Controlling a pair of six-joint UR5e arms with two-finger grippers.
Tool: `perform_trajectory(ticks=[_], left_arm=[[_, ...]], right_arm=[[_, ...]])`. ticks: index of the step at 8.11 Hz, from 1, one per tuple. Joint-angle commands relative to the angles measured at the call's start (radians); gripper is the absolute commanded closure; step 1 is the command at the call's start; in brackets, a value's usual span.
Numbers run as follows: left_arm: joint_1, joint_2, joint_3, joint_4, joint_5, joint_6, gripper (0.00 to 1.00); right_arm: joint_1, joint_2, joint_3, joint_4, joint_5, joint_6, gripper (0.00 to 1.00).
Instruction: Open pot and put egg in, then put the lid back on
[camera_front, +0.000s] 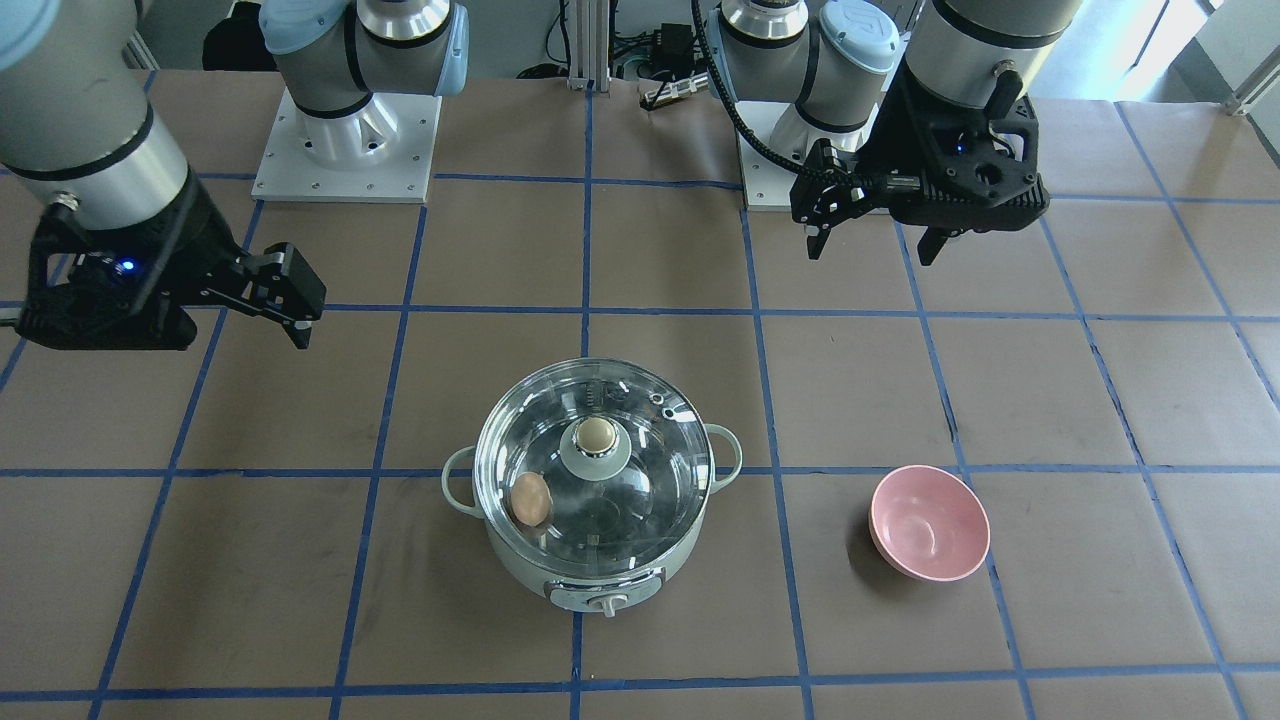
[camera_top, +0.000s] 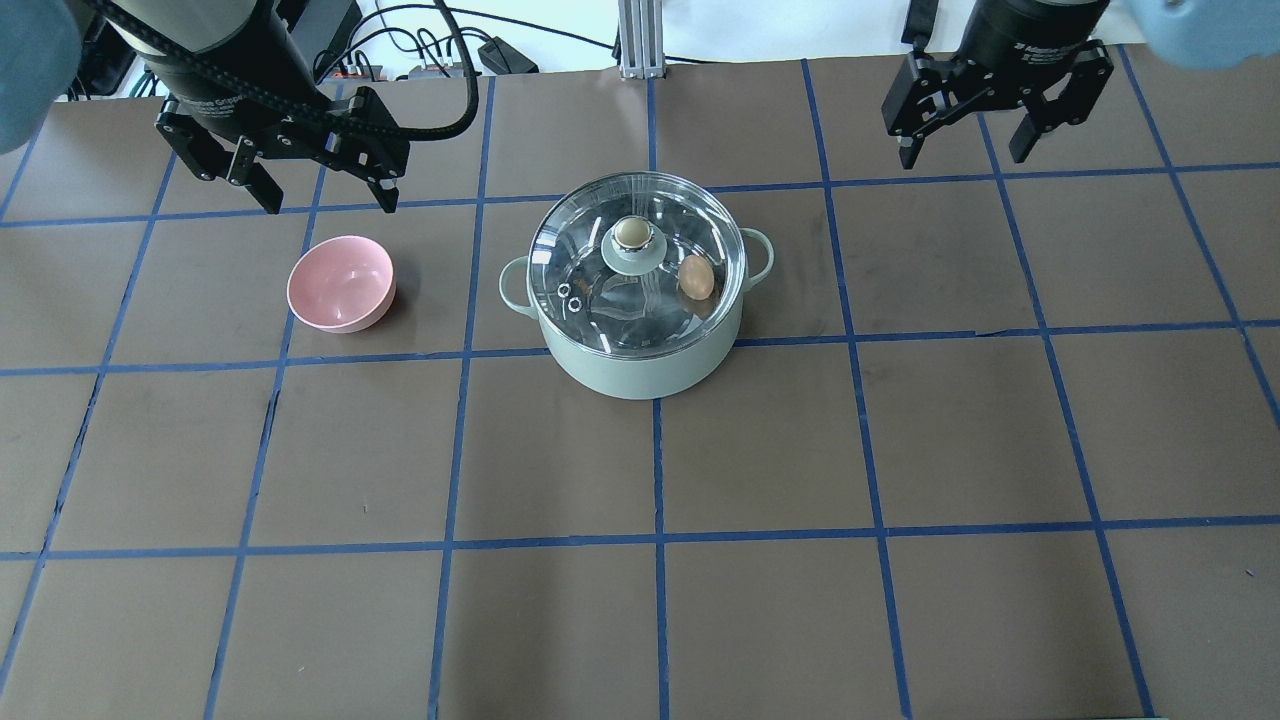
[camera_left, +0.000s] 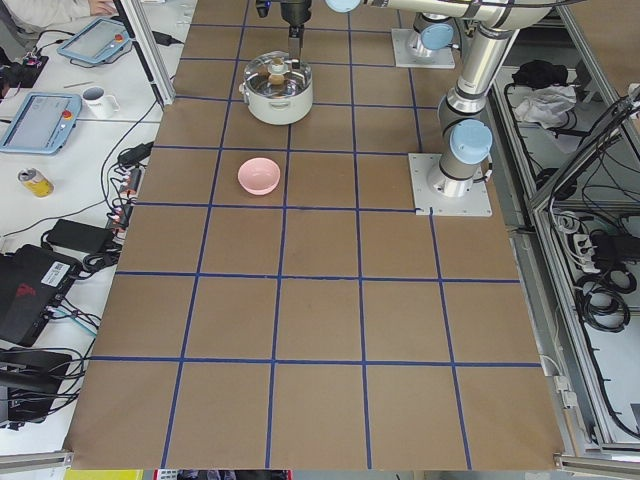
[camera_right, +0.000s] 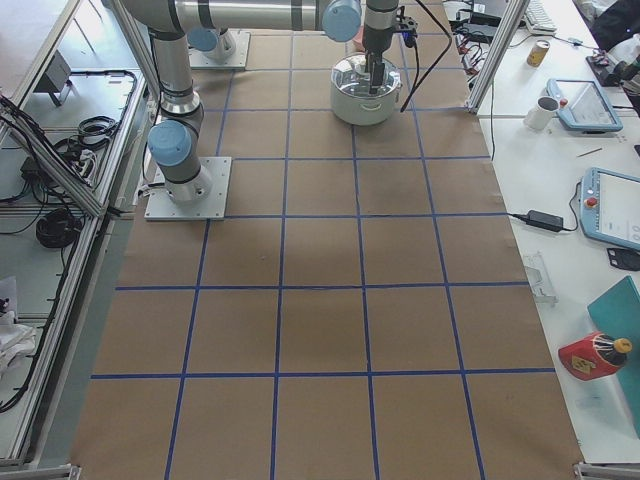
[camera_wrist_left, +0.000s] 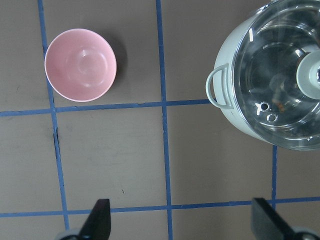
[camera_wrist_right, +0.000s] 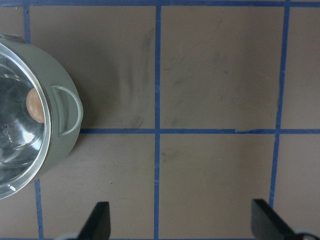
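Note:
The pale-green pot (camera_top: 640, 372) stands mid-table with the clear glass lid (camera_top: 610, 305) seated on it, tan-topped knob (camera_top: 633, 234) up. The tan egg (camera_top: 697, 277) shows through the glass, inside the pot by its wall; it also shows in the front view (camera_front: 530, 498) and the right wrist view (camera_wrist_right: 34, 107). My left gripper (camera_top: 330, 203) is open and empty, hovering behind the pink bowl. My right gripper (camera_top: 962, 157) is open and empty, high at the far right, well away from the pot.
A pink bowl (camera_top: 340, 283), empty, sits left of the pot (camera_wrist_left: 218, 87). The brown table top carries a blue tape grid. Both arm bases stand at the table's far edge in the front view.

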Motion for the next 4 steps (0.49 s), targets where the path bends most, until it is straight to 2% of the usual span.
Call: perform_trajectory(ticks=[1,4], left_arm=[[0.0,0.0,0.0,0.0,0.0,0.0,0.0],[0.0,0.0,-0.002,-0.002,0.0,0.0,0.0]], right_arm=[[-0.033,-0.041,0.007,0.054,-0.001,0.002,0.0],[-0.033,-0.041,0.008,0.06,0.002,0.002,0.0]])
